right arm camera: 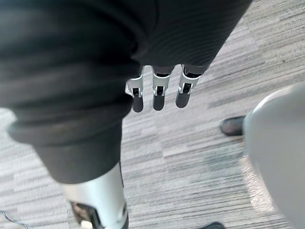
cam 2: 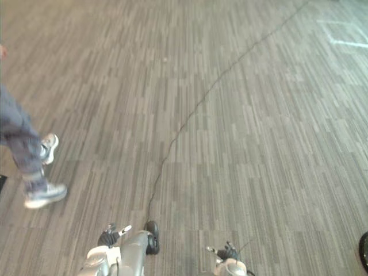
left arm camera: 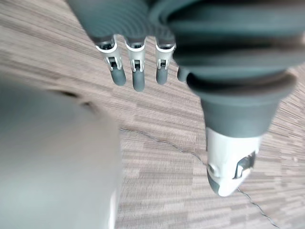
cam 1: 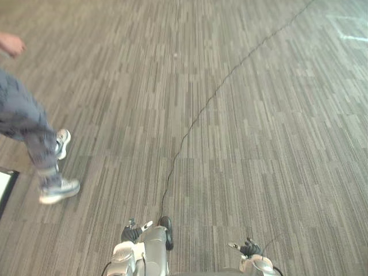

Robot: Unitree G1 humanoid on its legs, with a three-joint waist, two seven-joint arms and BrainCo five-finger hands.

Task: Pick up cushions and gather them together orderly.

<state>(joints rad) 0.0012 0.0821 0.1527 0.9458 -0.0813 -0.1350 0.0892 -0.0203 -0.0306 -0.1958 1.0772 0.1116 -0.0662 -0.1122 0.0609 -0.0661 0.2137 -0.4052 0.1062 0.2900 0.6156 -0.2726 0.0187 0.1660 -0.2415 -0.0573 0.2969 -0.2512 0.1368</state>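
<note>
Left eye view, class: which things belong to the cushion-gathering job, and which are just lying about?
Job: left robot hand, open; right robot hand, open.
Just about: person; carpet floor; dark-edged white panel at the left edge.

Grey carpet floor (cam 1: 270, 149) all over, tiles with fine light and dark grey streaks. Brighter sheen toward 1 o'clock, where pale tape lines (cam 1: 352, 30) mark a rectangle on the carpet. At 9 o'clock a person (cam 1: 26, 123) in blue-grey trousers and white sneakers (cam 1: 59, 191), mid-stride. At 8 o'clock a white panel (cam 1: 6, 185) with a dark edge, lying on the floor
</note>
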